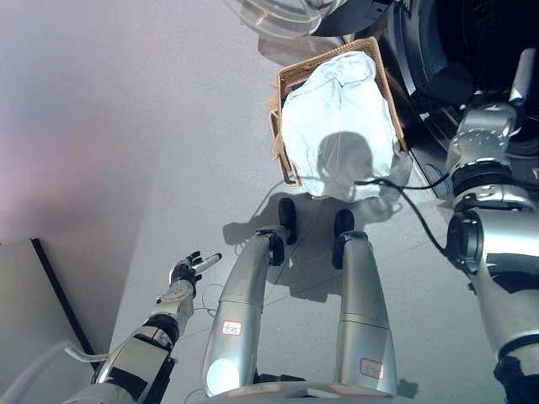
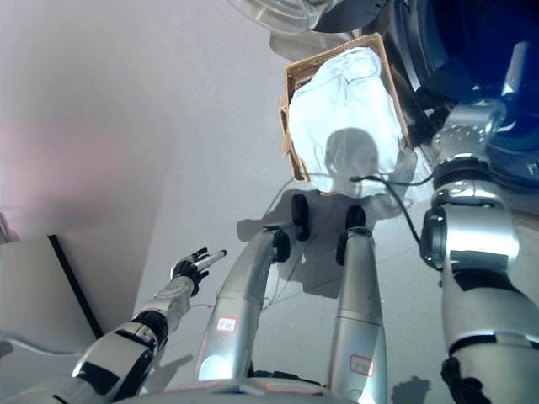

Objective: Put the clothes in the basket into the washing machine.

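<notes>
Wicker basket [image 1: 275,109]: one, on the floor [image 1: 126,126], far centre-right.

Clothes [image 1: 341,118]: one heap of pale white cloth, filling the basket and spilling over its near edge; the number of separate garments cannot be told.

Washing machine [image 1: 438,50]: one, far right, its dark round opening facing the basket.

Clear door [image 1: 274,13]: one, far centre, only partly in view.

Left hand [image 1: 187,271]: one, near left, above the floor, fingers [image 1: 207,261] loosely straight.

Right hand: one, far right, only partly in view; the right arm runs up toward the machine's opening.

Pale panel with a dark edge [image 1: 34,320]: one, near left corner.
</notes>
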